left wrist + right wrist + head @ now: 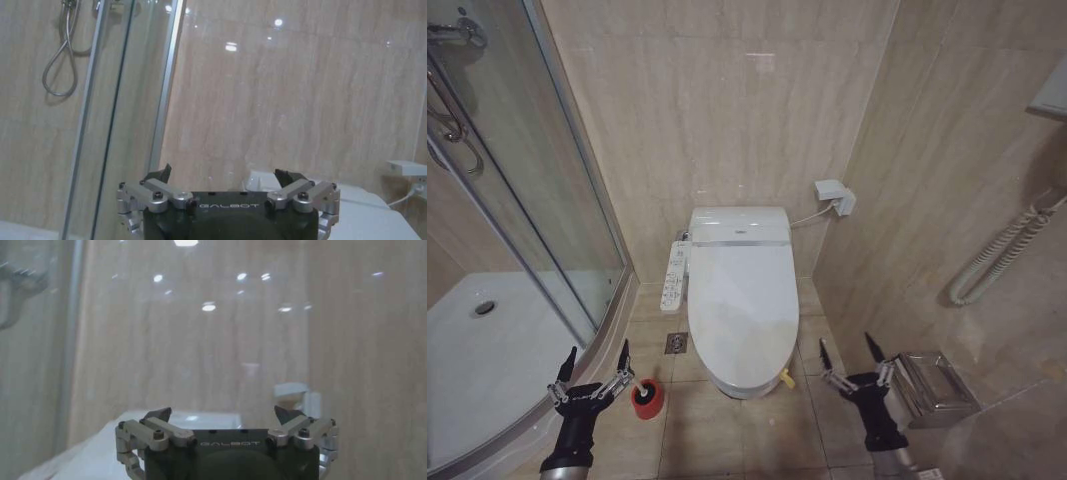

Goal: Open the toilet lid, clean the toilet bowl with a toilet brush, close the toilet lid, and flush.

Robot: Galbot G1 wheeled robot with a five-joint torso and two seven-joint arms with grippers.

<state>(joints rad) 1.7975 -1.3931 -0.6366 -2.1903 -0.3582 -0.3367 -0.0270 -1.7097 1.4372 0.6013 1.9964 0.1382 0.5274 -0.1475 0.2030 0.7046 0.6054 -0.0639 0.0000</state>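
Observation:
The toilet lid (742,305) is down over the toilet bowl, which is hidden beneath it. A small yellow tie (787,378) sticks out at the lid's front right edge. The toilet brush (645,386) sits in its red holder (648,402) on the floor, left of the toilet's front. My left gripper (598,350) hangs open just left of the holder and holds nothing; its spread fingers show in the left wrist view (225,174). My right gripper (846,343) is open and empty, right of the toilet's front, and appears too in the right wrist view (221,413).
A curved glass shower door (577,230) and white shower tray (487,350) fill the left side. A control panel (675,276) juts from the toilet's left and a floor drain (676,343) lies below it. A steel paper holder (932,388) and a wall hose (1002,255) sit on the right.

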